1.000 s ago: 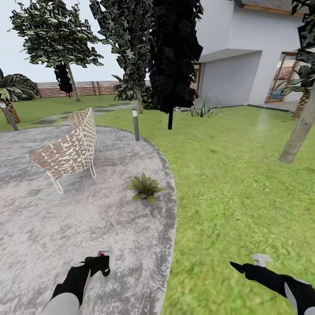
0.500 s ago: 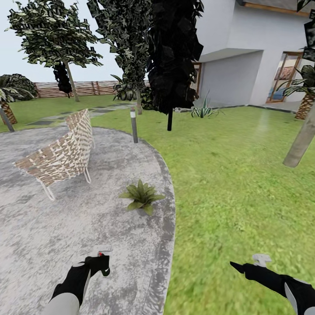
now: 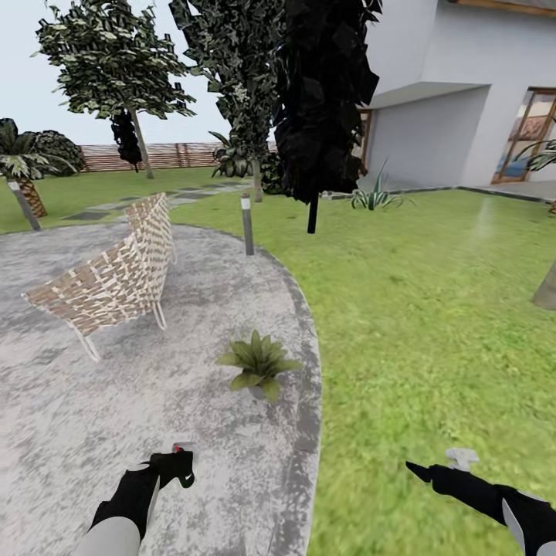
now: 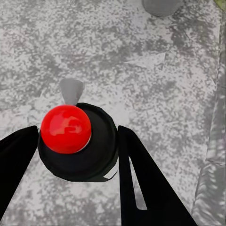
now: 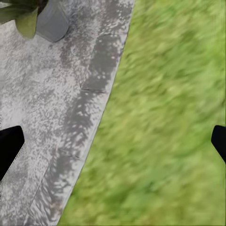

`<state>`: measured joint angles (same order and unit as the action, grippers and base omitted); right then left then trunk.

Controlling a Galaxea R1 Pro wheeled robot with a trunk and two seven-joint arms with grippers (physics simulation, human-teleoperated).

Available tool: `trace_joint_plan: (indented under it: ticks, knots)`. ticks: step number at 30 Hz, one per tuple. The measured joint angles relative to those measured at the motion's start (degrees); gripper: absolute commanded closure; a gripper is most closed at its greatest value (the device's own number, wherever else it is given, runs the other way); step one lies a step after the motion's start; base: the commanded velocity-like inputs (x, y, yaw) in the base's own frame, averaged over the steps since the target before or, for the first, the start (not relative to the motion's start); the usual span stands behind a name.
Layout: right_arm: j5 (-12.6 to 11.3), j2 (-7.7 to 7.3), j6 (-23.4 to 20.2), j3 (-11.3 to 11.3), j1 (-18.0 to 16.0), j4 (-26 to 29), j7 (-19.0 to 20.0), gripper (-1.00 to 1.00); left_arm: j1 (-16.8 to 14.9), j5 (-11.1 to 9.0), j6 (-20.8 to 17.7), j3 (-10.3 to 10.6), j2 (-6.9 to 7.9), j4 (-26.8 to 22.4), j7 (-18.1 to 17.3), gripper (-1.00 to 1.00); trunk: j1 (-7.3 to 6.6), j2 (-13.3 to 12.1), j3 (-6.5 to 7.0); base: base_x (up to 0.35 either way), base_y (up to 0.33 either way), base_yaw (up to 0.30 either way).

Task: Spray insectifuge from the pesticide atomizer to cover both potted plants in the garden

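With the pesticide atomizer (image 4: 77,141) clamped between the left gripper's (image 3: 176,468) fingers and the right gripper (image 3: 432,471) spread empty, a potted plant (image 3: 259,361) just ahead awaited spraying.

Two arms are seen lower frame: pale grey forearms, black wrists, black grippers, left gripper (image 3: 179,466) and right gripper (image 3: 421,469).
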<state>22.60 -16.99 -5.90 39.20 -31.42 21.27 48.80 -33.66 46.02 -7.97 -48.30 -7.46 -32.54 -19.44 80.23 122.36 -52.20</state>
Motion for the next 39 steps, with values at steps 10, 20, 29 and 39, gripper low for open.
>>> trace_joint_plan:
  ticks: [10, 20, 29, 39]
  knots:
    - [0.00, 0.00, 0.00, 0.01, 0.00, -0.01, -0.01, -1.00, 0.00, 0.00, 0.00, 0.00, 0.00, 0.00, 0.00, 1.00, 0.00, 0.00, 0.00, 0.317, 0.000, 0.255]
    - [-0.01, -0.01, 0.00, 0.00, 0.01, 0.02, 0.03, -1.00, -0.01, 0.00, 0.00, 0.00, 0.00, 0.01, 0.01, 1.00, 0.00, 0.00, 0.00, 0.316, 0.000, 0.213]
    - [-0.01, -0.01, 0.00, -0.01, 0.02, 0.01, 0.09, -1.00, -0.01, 0.01, 0.01, 0.00, -0.01, 0.02, 0.02, 1.00, 0.00, 0.00, 0.00, 0.316, 0.000, 0.012]
    - [-0.01, -0.01, 0.00, 0.02, 0.02, 0.03, 0.17, -1.00, -0.01, 0.01, -0.03, 0.00, -0.01, 0.02, 0.02, 1.00, 0.01, 0.00, 0.00, 0.286, 0.000, 0.000]
